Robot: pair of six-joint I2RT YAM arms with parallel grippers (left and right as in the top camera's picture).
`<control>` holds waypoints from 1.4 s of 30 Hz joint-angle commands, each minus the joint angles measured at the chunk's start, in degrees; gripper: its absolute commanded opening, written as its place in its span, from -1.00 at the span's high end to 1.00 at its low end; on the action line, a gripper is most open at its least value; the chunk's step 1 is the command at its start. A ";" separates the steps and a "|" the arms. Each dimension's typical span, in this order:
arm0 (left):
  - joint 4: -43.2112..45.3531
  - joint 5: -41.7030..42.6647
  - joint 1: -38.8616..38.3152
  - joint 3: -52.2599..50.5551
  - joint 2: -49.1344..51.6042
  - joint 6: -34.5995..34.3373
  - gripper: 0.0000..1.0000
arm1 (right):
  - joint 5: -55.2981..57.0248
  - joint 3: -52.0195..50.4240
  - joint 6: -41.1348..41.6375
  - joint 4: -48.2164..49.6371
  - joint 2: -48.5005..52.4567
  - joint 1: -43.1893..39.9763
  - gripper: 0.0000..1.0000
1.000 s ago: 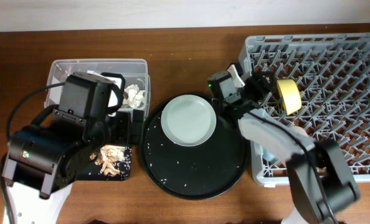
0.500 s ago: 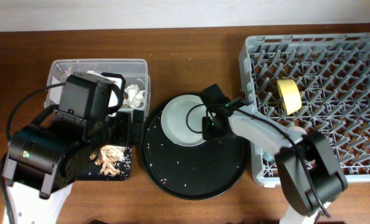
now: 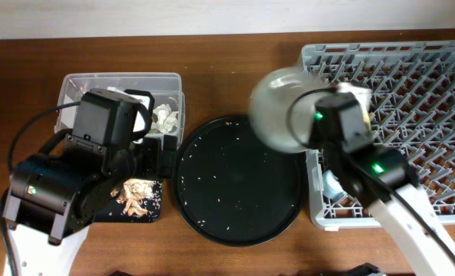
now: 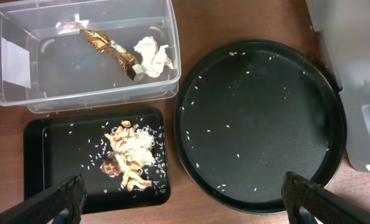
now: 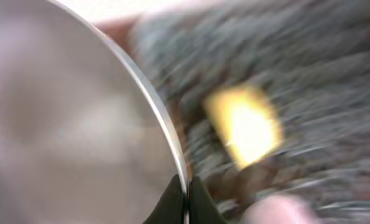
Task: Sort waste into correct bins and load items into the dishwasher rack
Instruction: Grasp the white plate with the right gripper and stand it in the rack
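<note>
One tool is busy: the right tool (image 5: pixel 186 198) pinches the plate's (image 3: pixel 276 109) rim. The plate has left the round tray (image 3: pixel 239 184) and now hangs, blurred, over the rack's (image 3: pixel 411 77) left edge, so racking looks next. The bowl (image 5: pixel 244 127) sits in the rack. Left of the rack, the tub (image 4: pixel 79 81) holds wrapper (image 4: pixel 107 46) and paper (image 4: pixel 151 55), and the black tray (image 4: pixel 60 155) holds scraps (image 4: pixel 128 158). The left tool (image 4: pixel 184 186) hangs spread and empty.
</note>
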 commanded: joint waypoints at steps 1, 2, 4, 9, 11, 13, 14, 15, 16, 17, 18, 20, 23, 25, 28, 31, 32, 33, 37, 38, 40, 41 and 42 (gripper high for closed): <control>0.11 0.37 0.07 0.39 -0.44 0.55 -1.00 | 41.90 0.33 -10.27 7.61 -0.50 -0.48 0.92; 0.11 0.37 0.04 0.39 -0.44 0.52 -0.99 | 46.18 0.33 -16.41 11.78 0.26 -0.94 0.91; 0.09 0.37 0.07 0.39 -0.44 0.52 -0.99 | 50.21 0.33 -29.75 21.75 3.15 -3.45 0.92; 0.11 0.37 0.07 0.39 -0.44 0.52 -0.99 | 50.93 0.33 -37.68 24.98 16.87 -12.96 0.92; 0.11 0.37 0.04 0.39 -0.44 0.52 -0.99 | 52.15 0.33 -38.69 24.96 21.90 -15.45 0.92; 0.11 0.37 0.07 0.39 -0.44 0.52 -0.99 | 52.26 0.33 -39.67 25.00 26.38 -15.85 0.92; 0.11 0.37 0.07 0.39 -0.44 0.52 -1.00 | 52.06 0.33 -39.65 25.03 27.39 -15.85 0.92; 0.11 0.37 0.07 0.39 -0.44 0.52 -0.99 | 51.39 0.33 -39.65 24.98 28.57 -15.72 0.92; 0.11 0.37 0.07 0.39 -0.44 0.52 -0.99 | 50.05 0.31 -39.65 24.85 28.72 -15.32 0.92; 0.11 0.37 0.07 0.39 -0.44 0.55 -0.99 | 47.74 0.31 -39.80 24.68 28.70 -14.27 0.92; 0.11 0.37 0.07 0.39 -0.44 0.55 -0.99 | 46.66 0.31 -40.24 24.72 28.70 -13.44 0.88; 0.11 0.37 0.07 0.39 -0.44 0.52 -0.99 | 46.18 0.35 -40.24 25.20 28.65 -12.28 -0.03; 0.11 0.37 0.07 0.39 -0.44 0.52 -0.99 | 47.89 0.68 -40.24 26.58 27.19 -10.67 -0.49; 0.11 0.37 0.07 0.39 -0.44 0.52 -0.99 | 47.82 1.60 -40.24 27.15 22.43 -9.09 -0.52; 0.11 0.37 0.07 0.39 -0.44 0.52 -0.99 | 47.80 2.60 -40.28 26.25 11.10 -2.80 -0.59; 0.11 0.37 0.04 0.39 -0.44 0.52 -0.99 | 45.53 2.58 -39.87 18.08 -1.57 13.11 -0.61; 0.11 0.37 0.07 0.39 -0.44 0.52 -1.00 | 42.29 2.58 -39.58 15.34 -3.76 18.12 -0.63; 0.11 0.37 0.04 0.39 -0.44 0.52 -0.99 | 37.64 2.58 -37.40 9.20 -7.34 28.57 -0.72; 0.11 0.37 0.07 0.39 -0.44 0.52 -0.99 | 11.67 2.58 -13.90 -9.09 -13.07 49.96 -0.97; 0.11 0.37 0.07 0.39 -0.44 0.55 -0.99 | 9.97 2.60 -9.22 -12.48 -13.94 51.54 -0.97; 0.11 0.37 0.07 0.39 -0.44 0.52 -0.99 | 8.24 2.58 -4.13 -17.40 -15.45 51.78 -0.97; 0.09 0.37 0.04 0.39 -0.44 0.52 -0.99 | 1.09 2.58 1.79 -19.04 -16.55 51.78 -0.97; 0.09 0.37 0.07 0.39 -0.44 0.55 -0.99 | 0.39 2.58 1.20 -19.45 -16.68 51.76 -0.97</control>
